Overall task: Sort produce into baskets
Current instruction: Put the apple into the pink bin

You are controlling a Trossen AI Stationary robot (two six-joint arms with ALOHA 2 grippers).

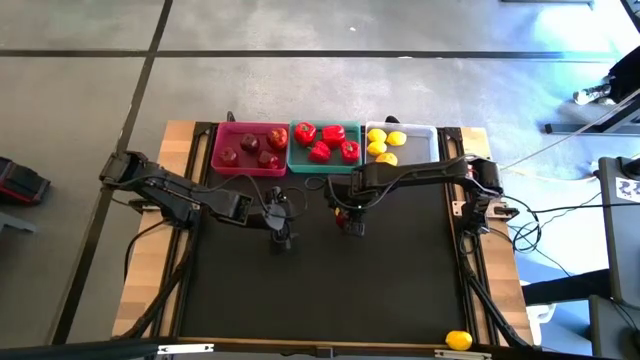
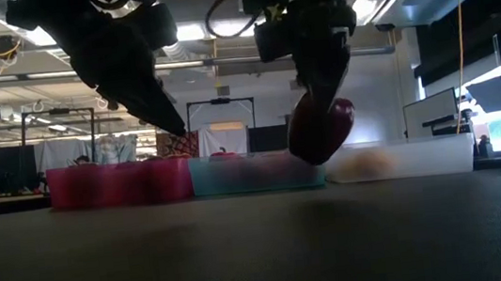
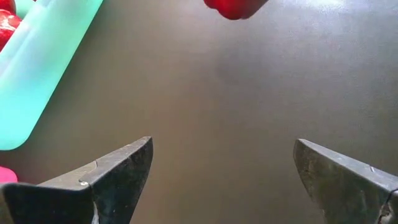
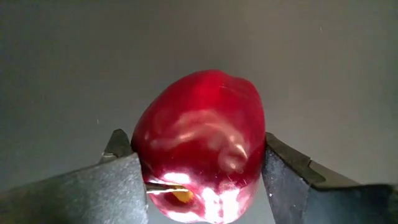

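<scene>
The right gripper (image 1: 347,218) hangs over the dark mat (image 1: 330,290) a little in front of the green basket (image 1: 325,160), its jaws partly closed on a red apple (image 4: 199,146); the right wrist view shows both fingers (image 4: 93,186) pressed against the apple's sides, and the low view shows the apple (image 2: 320,128) lifted clear of the mat under the gripper (image 2: 322,104). The left gripper (image 1: 280,225) hovers over the mat just left of the right one, in front of the gap between the pink basket (image 1: 250,168) and the green one, and its jaws stand wide apart with nothing between them; in its wrist view the two fingers (image 3: 106,177) frame bare mat, with the held apple (image 3: 235,7) at the picture's edge and a corner of the green basket (image 3: 43,68) near it. The three baskets sit side by side along the far edge of the mat. The pink basket holds several dark red apples (image 1: 252,146), the green basket holds bright red peppers (image 1: 328,140), and the white basket (image 1: 420,132) holds yellow lemons (image 1: 383,146). One more lemon (image 1: 458,341) lies alone at the near right corner of the table (image 1: 175,160), well apart from the baskets and from both arms.
</scene>
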